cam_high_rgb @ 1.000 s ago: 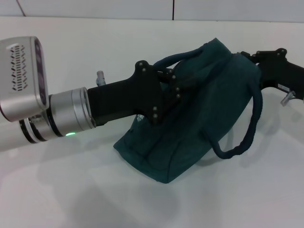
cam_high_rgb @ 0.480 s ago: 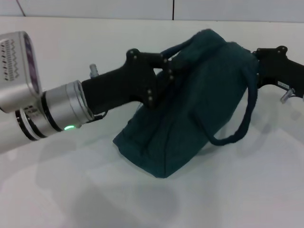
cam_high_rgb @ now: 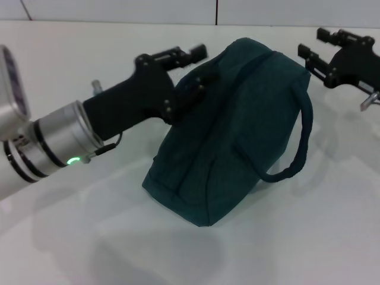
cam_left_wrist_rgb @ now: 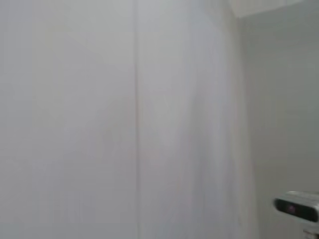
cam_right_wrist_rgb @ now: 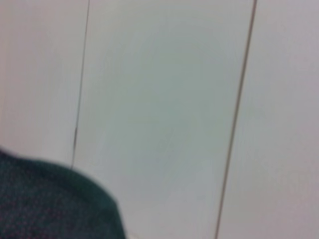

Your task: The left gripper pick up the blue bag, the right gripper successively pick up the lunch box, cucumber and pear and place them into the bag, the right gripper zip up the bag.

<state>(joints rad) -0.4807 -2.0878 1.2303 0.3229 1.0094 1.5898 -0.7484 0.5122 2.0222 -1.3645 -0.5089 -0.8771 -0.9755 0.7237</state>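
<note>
The blue bag [cam_high_rgb: 237, 130] stands on the white table [cam_high_rgb: 89, 237] in the head view, its near handle [cam_high_rgb: 300, 142] hanging down its right side. My left gripper [cam_high_rgb: 203, 64] is at the bag's upper left side, its fingers spread apart, with no handle showing between them. My right gripper [cam_high_rgb: 312, 40] hovers open just beyond the bag's upper right corner, clear of it. A corner of the bag [cam_right_wrist_rgb: 50, 209] shows in the right wrist view. The lunch box, cucumber and pear are out of view.
White wall panels [cam_high_rgb: 267, 12] rise behind the table. The left wrist view shows only wall and a small grey device [cam_left_wrist_rgb: 299, 206] at one edge.
My left gripper has moved up and to the left and let go of the bag's handle. The right gripper has drawn back from the bag, and the bag has settled on the table.
</note>
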